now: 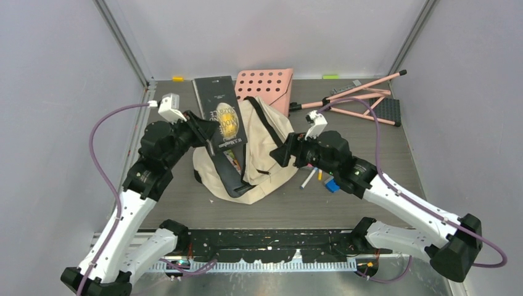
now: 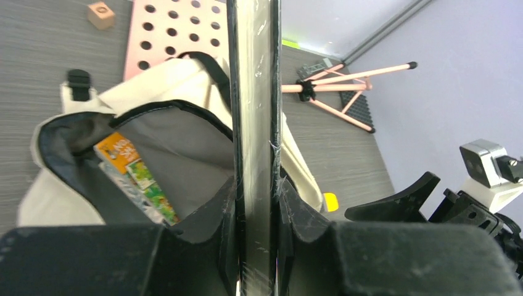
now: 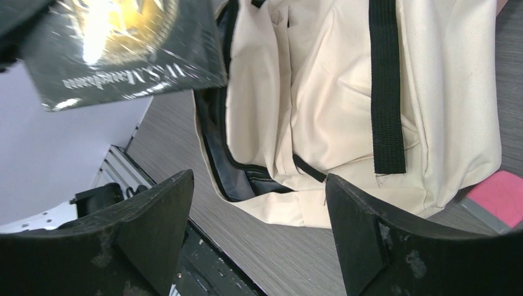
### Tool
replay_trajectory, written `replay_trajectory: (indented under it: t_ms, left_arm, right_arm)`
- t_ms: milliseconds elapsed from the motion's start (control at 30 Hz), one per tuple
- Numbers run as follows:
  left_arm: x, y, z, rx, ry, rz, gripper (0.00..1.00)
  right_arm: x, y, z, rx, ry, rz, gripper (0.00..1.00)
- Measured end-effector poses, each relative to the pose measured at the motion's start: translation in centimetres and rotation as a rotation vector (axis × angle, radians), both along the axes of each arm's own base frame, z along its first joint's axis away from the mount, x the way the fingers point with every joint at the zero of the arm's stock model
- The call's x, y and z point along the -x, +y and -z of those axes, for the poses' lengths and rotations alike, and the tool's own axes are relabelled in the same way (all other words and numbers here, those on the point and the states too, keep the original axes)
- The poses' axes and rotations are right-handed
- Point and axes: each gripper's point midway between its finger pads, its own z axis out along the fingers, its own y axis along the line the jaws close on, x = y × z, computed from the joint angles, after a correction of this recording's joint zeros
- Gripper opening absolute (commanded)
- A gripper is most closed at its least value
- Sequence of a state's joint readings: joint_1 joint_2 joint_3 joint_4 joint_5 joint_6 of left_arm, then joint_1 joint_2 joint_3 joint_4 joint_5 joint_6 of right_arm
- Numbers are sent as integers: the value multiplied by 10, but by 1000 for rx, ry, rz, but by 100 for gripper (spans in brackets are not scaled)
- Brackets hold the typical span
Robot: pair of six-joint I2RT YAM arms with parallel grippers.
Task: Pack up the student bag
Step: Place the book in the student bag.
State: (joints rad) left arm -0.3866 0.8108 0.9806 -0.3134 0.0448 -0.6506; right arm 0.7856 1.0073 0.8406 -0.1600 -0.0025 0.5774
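Observation:
The cream student bag [image 1: 265, 148] lies open in the middle of the table; its grey lining [image 2: 179, 148] and a colourful book [image 2: 132, 179] inside show in the left wrist view. My left gripper [image 1: 206, 131] is shut on a black book with a gold emblem [image 1: 221, 111], held edge-on [image 2: 254, 123] above the bag's mouth. The book's cover also shows in the right wrist view [image 3: 123, 43]. My right gripper [image 1: 285, 151] is open and empty over the right part of the bag [image 3: 321, 111], its fingers [image 3: 358, 228] spread wide above the table.
A pink perforated board [image 1: 266, 86] lies behind the bag. A pink folding stand [image 1: 364, 98] lies at the back right. Pens and a blue item [image 1: 332, 184] lie right of the bag. A small wooden block [image 2: 100, 14] sits just left of the board.

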Motion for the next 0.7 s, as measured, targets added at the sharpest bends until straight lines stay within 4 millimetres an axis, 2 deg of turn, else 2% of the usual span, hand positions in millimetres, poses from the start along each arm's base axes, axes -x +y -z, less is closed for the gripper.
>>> replay_trajectory:
  t_ms: [133, 333, 500, 700]
  left_arm:
    - [6, 20, -6, -73, -12, -64, 0]
    - [29, 48, -1, -153, -11, -137, 0]
    - [43, 58, 1, -177, -15, -151, 0]
    - [48, 64, 7, -213, -10, -161, 0]
  right_arm:
    - [-7, 24, 4, 71, -4, -23, 82]
    - [-18, 71, 12, 208, -33, -59, 82]
    - [-27, 102, 30, 289, -32, -78, 82]
    - [-35, 123, 54, 382, -29, -85, 83]
